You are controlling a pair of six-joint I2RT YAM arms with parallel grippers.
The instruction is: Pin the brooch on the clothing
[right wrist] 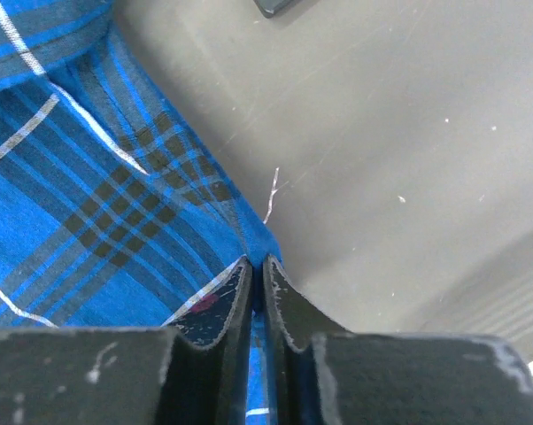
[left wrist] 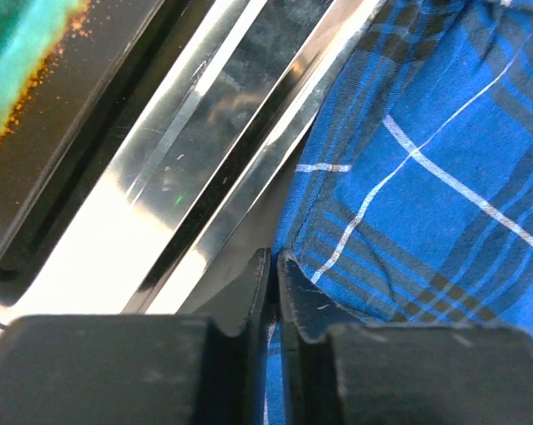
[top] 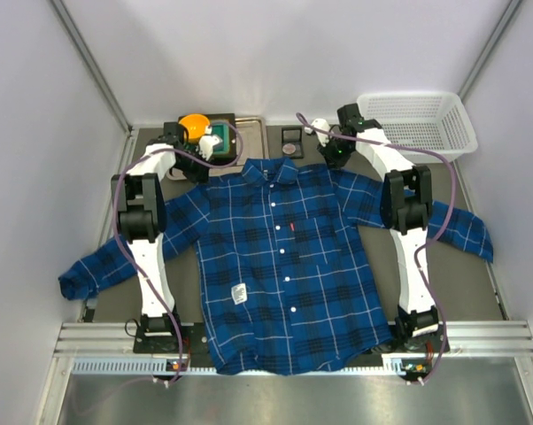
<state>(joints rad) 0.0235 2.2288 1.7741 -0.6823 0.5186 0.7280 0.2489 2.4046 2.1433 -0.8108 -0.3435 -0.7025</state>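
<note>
You have one shirt [top: 275,266] on the table [top: 483,292], spread flat with its front up, collar toward the far side and both sleeves thrown out. One brooch [top: 290,150] lies just past the collar, a little to its right, inside one small dark square holder [top: 290,135]. Further back on the left there is one orange dish [top: 192,122], one green block [top: 216,135] beside it and one metal tray [top: 251,133]. In the far right corner stands one white basket [top: 417,119]. On the shirt itself, count one red mark [top: 292,228] on the chest pocket and one white tag [top: 239,293] lower down on the left panel.

You have two grippers at work, one at each shoulder. Your left gripper [left wrist: 273,261] is clamped onto the shirt's edge at the left shoulder. Blue plaid shows in the thin slit between its jaws, and the tray's shiny rim runs just beside it. Your right gripper [right wrist: 256,264] is pinched on the cloth edge at the right shoulder in the same way, with fabric caught between the jaw tips and bare table to its right.

The brooch is in neither grip. It sits between the two grippers, apart from both and nearer your right one, and it rests in the holder rather than on the shirt.
</note>
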